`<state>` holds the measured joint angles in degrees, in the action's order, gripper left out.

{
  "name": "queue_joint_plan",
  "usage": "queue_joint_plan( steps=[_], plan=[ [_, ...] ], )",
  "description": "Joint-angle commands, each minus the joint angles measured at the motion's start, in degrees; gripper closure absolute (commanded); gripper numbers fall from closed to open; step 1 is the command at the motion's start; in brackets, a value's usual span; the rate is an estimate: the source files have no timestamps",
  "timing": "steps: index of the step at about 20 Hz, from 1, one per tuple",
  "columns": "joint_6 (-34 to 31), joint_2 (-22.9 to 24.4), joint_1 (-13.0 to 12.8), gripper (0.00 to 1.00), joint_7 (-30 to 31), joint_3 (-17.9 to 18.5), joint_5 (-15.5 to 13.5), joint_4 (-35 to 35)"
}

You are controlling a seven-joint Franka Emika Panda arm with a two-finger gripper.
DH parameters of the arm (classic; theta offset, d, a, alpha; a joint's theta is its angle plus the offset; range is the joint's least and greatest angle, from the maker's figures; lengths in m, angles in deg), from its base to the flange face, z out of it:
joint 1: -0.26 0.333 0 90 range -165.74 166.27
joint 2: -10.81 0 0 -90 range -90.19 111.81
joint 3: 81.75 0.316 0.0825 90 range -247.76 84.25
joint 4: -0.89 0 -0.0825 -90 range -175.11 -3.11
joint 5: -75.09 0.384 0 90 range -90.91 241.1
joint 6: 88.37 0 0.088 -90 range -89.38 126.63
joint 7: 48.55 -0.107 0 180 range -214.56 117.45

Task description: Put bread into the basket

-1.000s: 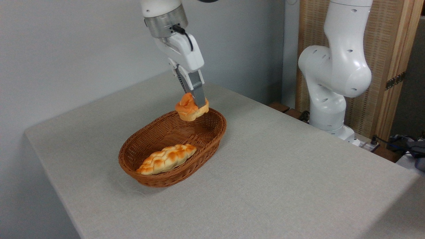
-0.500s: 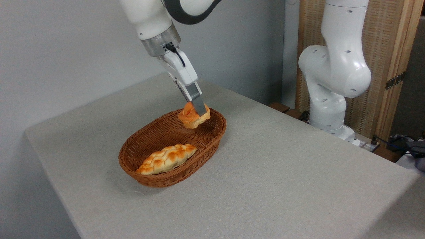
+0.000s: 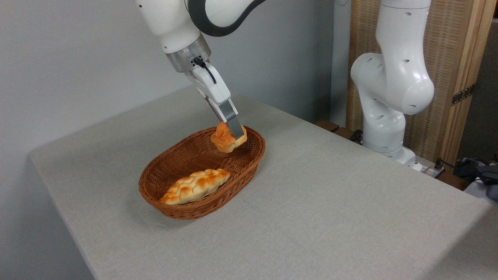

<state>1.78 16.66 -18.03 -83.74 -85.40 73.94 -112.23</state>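
1. Bread: small orange-golden bun, lumpy top, paler underside. Held in the air over the far end of the basket, tilted, its base just above the weave; contact with the basket floor cannot be made out.
2. Gripper: jaws part open, loosening around the bread. One grey finger lies across the near side of the bun; the other is hidden behind it. The gripper body slants down from upper left.
3. Basket: oval, brown woven wicker, low flared sides, standing on the table with its long axis running from near left to far right.
4. Braided loaf: long, pale with browned ridges, lying inside the near half of the basket along its long axis. It fills much of that end; the far end beneath the bun shows bare weave. Loaf and bun are apart.
5. Table: covered in a light grey cloth; the basket is the only item on it, set toward the left half.
6. Arm: white segments rise from a base beyond the table's far right edge, loop out of the top of the view, and come down at upper left to the metal wrist ring.
7. Surroundings: plain grey wall behind; wooden slatted panel at right; dark cables near the right edge.
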Motion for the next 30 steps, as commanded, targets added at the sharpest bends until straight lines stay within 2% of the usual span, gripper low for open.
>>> queue_joint_plan(
  steps=[1,12,16,17,20,24,30],
  plan=[
    [0.9,0.2,-0.3,0.00,1.1,0.1,-0.2,-0.2],
    [1.0,0.7,-0.3,0.00,1.8,0.2,0.1,0.5],
    [0.9,0.9,0.6,0.00,3.9,0.6,3.1,5.3],
    [0.7,0.9,1.1,0.00,3.8,0.9,3.4,6.9],
    [0.7,0.2,6.9,0.00,3.4,0.9,2.8,12.8],
    [0.7,-2.7,11.8,0.00,3.3,1.0,2.8,19.4],
    [2.0,-3.8,12.3,0.00,2.8,1.1,2.2,20.4]
  ],
)
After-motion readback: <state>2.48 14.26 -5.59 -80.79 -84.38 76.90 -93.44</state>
